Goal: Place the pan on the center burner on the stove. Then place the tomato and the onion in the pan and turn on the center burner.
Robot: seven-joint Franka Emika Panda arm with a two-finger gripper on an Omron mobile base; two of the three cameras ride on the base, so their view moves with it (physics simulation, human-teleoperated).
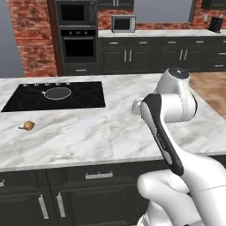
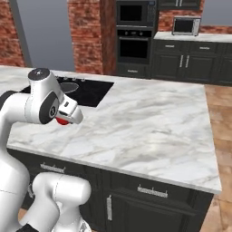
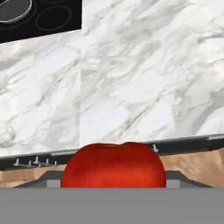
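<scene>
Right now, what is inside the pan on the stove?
The pan looks empty: only its dark bottom shows. The onion lies on the counter, apart from it.

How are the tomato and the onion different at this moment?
The tomato is bright red and sits close under the hand camera, off the counter; the onion is tan and lies alone on the marble counter in front of the stove. Both are small, round, and outside the pan.
</scene>
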